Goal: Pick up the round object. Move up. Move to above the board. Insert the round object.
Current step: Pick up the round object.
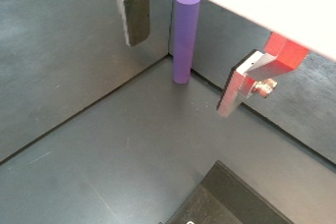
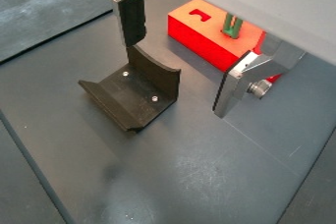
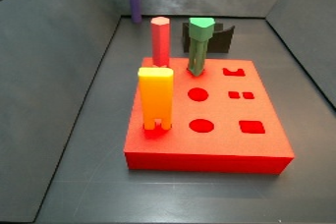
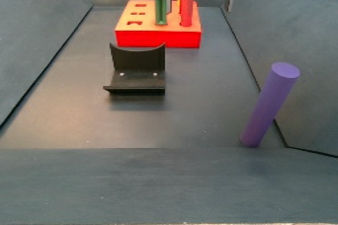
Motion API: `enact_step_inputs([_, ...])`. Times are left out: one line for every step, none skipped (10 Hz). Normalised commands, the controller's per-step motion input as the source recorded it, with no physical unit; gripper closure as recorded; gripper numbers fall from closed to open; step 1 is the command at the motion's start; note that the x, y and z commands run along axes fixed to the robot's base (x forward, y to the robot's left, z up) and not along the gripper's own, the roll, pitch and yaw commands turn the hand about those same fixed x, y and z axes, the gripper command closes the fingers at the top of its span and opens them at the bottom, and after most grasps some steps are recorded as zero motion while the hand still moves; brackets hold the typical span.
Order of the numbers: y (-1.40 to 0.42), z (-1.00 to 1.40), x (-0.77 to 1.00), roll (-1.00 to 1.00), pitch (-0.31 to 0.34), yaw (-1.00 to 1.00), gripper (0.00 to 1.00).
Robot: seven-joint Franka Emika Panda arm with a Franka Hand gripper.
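Gaping gripper (image 1: 184, 66) (empty) well away from round object (image 1: 186, 37).

gripper (image 1: 191, 61) above the dark floor (image 1: 118, 159), open: fingers (image 1: 136, 17) of flat brushed silver metal with matt dark pads, a small metal screw head showing on one plate. round object (image 4: 270, 105) of smooth purple plastic by the look, satin, faint sheen along its side, standing free in both wrist and side views. board (image 3: 210, 135) bright red, smooth, plastic-looking, slightly glossy on top. red-pink peg (image 3: 160, 39) and green peg (image 3: 198, 43) smooth, matt plastic in look; yellow-orange block (image 3: 155, 98) smooth, almost glowing. fixture (image 4: 136, 68) matt black, with small bright screws. floor dark grey, matt, faintly scuffed; walls (image 4: 284, 17) likewise dull grey.
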Motion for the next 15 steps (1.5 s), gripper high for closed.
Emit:
enact_step_inputs([0.11, -0.04, -0.33, 0.00, -0.076, -0.20, 0.00])
enact_step_inputs([0.59, -0.10, -0.72, 0.00, -0.089, -0.21, 0.00])
enact_step_inputs([0.62, -0.11, -0.80, 0.00, -0.084, -0.16, 0.00])
enact_step_inputs([0.70, -0.19, -0.90, 0.00, -0.104, -0.02, 0.00])
enact_step_inputs([0.69, -0.24, -0.81, 0.00, -0.084, 0.00, 0.00])
enact_step_inputs([0.64, -0.27, -0.81, 0.00, -0.090, 0.00, 0.00])
enact_step_inputs([0.55, -0.24, -0.84, 0.00, -0.124, 0.00, 0.00])
enact_step_inputs([0.29, -0.11, -0.90, 0.00, -0.216, 0.00, 0.00])
enact_step_inputs([0.31, -0.06, -0.60, -0.06, -0.193, 0.04, 0.00])
enact_step_inputs([0.29, -0.12, -0.10, -0.09, -0.083, 0.00, 0.00])
enact_step_inputs([0.40, -0.17, 0.00, -0.08, -0.041, 0.00, 0.00])
enact_step_inputs([0.41, -0.18, -0.04, -0.05, -0.034, 0.00, 0.00])
enact_step_inputs([0.39, -0.19, -0.05, -0.03, -0.027, 0.00, 0.00])
enact_step_inputs([0.33, -0.25, 0.01, -0.03, -0.019, 0.01, 0.00])
enact_step_inputs([0.30, -0.30, 0.00, -0.02, -0.029, 0.01, 0.00])
